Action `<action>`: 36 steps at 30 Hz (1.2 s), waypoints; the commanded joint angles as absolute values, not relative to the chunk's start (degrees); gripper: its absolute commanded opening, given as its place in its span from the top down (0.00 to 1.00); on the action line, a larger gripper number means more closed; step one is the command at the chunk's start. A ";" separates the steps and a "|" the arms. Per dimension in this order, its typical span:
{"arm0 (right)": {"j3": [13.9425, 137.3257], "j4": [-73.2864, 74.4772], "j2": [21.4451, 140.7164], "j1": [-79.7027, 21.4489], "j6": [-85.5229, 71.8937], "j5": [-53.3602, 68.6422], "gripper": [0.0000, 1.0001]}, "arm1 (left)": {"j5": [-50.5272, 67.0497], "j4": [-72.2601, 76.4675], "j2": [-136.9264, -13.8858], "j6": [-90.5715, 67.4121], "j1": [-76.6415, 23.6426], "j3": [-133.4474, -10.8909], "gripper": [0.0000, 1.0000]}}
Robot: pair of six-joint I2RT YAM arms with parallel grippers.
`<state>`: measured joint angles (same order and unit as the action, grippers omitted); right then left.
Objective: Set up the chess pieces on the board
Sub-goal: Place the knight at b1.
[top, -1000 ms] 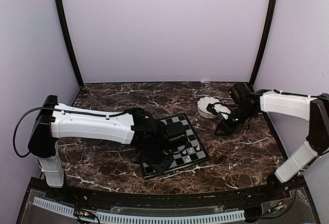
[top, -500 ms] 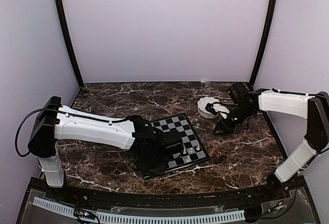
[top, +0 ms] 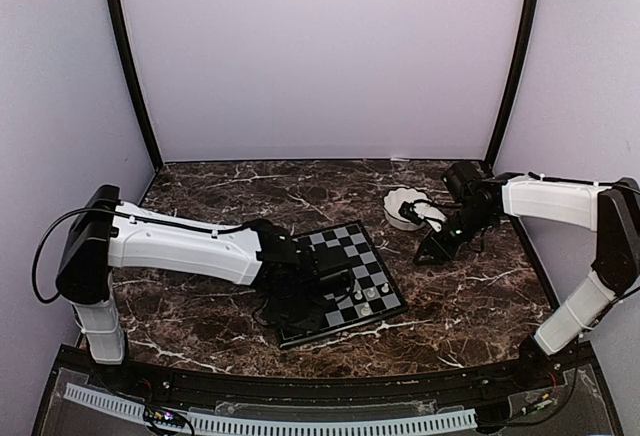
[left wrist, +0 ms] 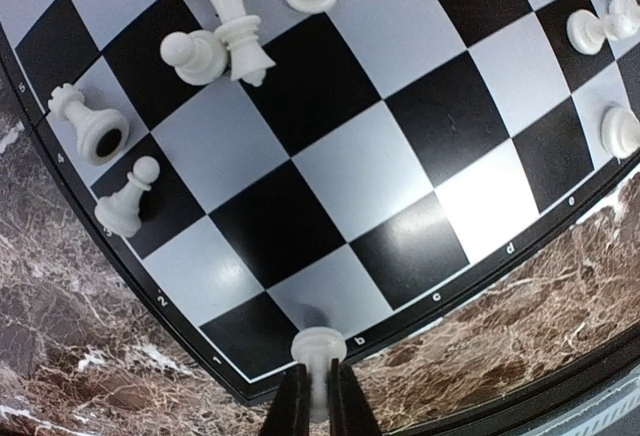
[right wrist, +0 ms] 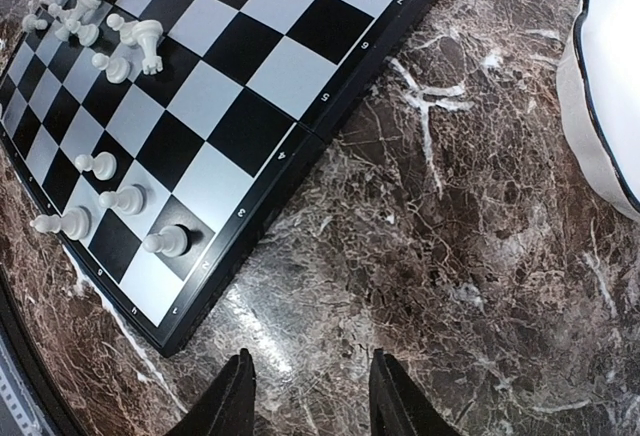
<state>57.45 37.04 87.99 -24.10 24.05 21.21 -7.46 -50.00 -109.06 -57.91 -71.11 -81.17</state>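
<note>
Closest to me, my left gripper point(left wrist: 318, 401) has its two black fingers pinched together on the stem of a tiny cream-white plastic pawn point(left wrist: 318, 344). The pawn is at the near rim of the small flat chessboard with black and silver-grey squares point(left wrist: 360, 186). I cannot tell whether it rests on its square or hangs just above it.

I judge the cream-white plastic chess pieces point(left wrist: 222, 36) to be very light, hard and slick, with narrow bases that topple at a nudge. Several already lie on their sides in a heap further in on the board. I would take each one at the waist below the head, from straight above. I would let go gently, so it neither clings to a finger nor skids off its square. A few more pieces stand along the board's edge rows.

Further out, my right gripper point(right wrist: 312, 396) hangs over the dark veined marble tabletop point(right wrist: 450, 256), just beside the board's edge. Its fingers are partly apart, with nothing between them, and I see them touching nothing.

Beyond it sits the white scalloped bowl point(right wrist: 600, 106), near that gripper and apart from the board.
</note>
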 commanded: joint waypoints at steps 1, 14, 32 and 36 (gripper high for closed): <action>58.39 37.07 88.28 -23.83 23.91 22.49 0.60 | -8.49 -52.40 -109.29 -58.73 -70.06 -81.91 1.00; 58.94 37.33 89.29 -23.82 24.19 22.93 0.60 | -5.71 -50.41 -111.32 -54.58 -68.91 -83.55 1.00; 59.90 38.05 90.43 -23.89 24.09 23.91 0.59 | -5.35 -51.66 -111.72 -54.81 -68.91 -84.52 0.80; 60.07 38.10 90.37 -23.83 24.08 23.99 0.59 | -5.88 -52.08 -111.71 -55.01 -68.91 -84.91 0.72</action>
<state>58.50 37.65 90.02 -24.10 24.08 22.96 -5.17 -49.84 -111.87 -54.70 -69.10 -83.40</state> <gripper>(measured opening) 0.405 0.264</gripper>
